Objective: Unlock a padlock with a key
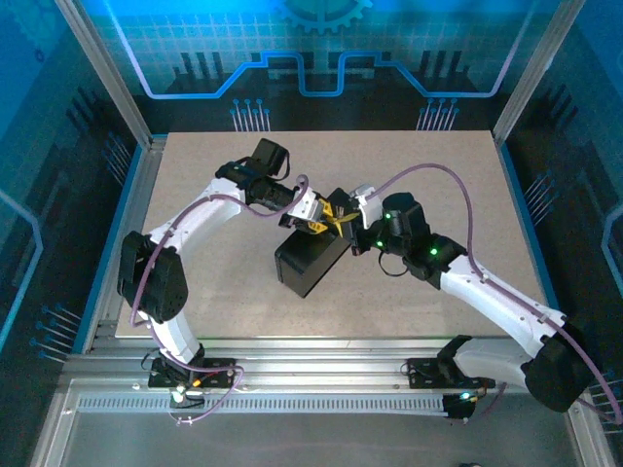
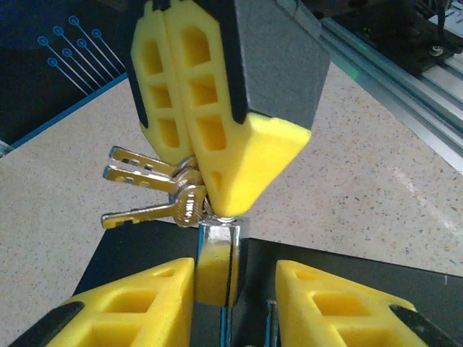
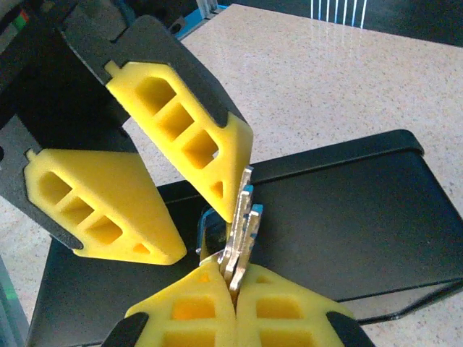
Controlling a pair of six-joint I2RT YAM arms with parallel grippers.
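Note:
In the left wrist view the small brass padlock [image 2: 215, 264] hangs between my left gripper's [image 2: 235, 280] yellow fingers. It sits against the left finger [image 2: 137, 303], with a gap to the right finger [image 2: 340, 303], so this gripper is open. My right gripper [image 2: 217, 195] comes down from above, shut on the bunch of silvery keys [image 2: 145, 173] that joins the padlock's top. In the right wrist view the key bunch [image 3: 242, 217] sticks out of my shut right gripper [image 3: 235, 278], and the padlock [image 3: 205, 230] is partly hidden between the left gripper's [image 3: 199, 240] spread fingers.
A black box [image 1: 311, 258] lies on the beige table [image 1: 438, 175] just under both grippers, which meet above its far end. Metal frame rails [image 1: 292, 375] run along the near edge, and enclosure posts stand at the back corners.

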